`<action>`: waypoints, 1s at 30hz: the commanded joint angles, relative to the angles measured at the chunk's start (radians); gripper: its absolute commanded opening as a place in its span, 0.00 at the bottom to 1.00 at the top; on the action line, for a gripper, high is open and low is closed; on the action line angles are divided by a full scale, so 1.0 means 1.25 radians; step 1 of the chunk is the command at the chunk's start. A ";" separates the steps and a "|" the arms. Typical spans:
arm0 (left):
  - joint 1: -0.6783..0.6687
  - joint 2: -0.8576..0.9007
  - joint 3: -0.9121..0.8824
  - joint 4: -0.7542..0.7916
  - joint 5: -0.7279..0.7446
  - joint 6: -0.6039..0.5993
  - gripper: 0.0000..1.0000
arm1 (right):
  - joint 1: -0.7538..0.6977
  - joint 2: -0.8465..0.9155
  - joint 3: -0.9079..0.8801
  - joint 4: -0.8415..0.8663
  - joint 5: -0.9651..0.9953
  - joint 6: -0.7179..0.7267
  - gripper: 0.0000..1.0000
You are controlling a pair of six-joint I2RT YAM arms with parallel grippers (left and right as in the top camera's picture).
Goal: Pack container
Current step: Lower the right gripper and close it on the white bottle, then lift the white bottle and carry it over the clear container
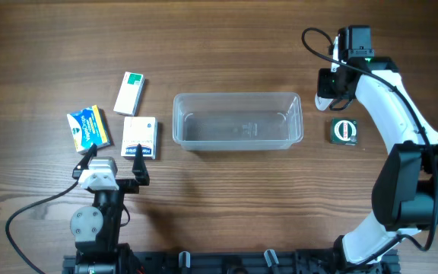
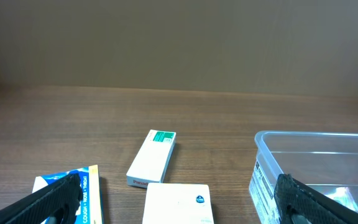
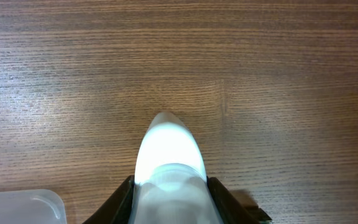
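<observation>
One empty container (image 1: 238, 125) sits mid-worktop (image 1: 234, 198), between your two arms.

Judge the tub light, thin-walled and slick. It is likely to flex if squeezed, so take it by the rim at a short end, or steady it there while loading. Your right gripper (image 1: 329, 95), beyond its right end, has its fingers against both flanks of a small pale bottle (image 3: 169, 155), pinching it by the look of it. Your left gripper (image 1: 114, 152) has its fingers spread wide on nothing, just beside a white box (image 1: 140, 137). There is bare worktop ahead of and behind the tub, and a green tin (image 1: 344, 131) lies near its right end.
</observation>
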 commanded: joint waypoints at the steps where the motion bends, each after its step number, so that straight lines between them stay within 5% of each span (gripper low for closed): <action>1: 0.000 -0.005 -0.004 -0.003 0.010 0.012 1.00 | 0.004 -0.081 0.019 -0.008 0.002 0.005 0.27; 15: 0.000 -0.006 -0.004 -0.003 0.010 0.012 1.00 | 0.061 -0.340 0.019 -0.187 -0.047 0.093 0.26; 30: 0.000 -0.005 -0.004 -0.004 0.010 0.012 1.00 | 0.262 -0.381 0.019 -0.229 -0.055 0.229 0.24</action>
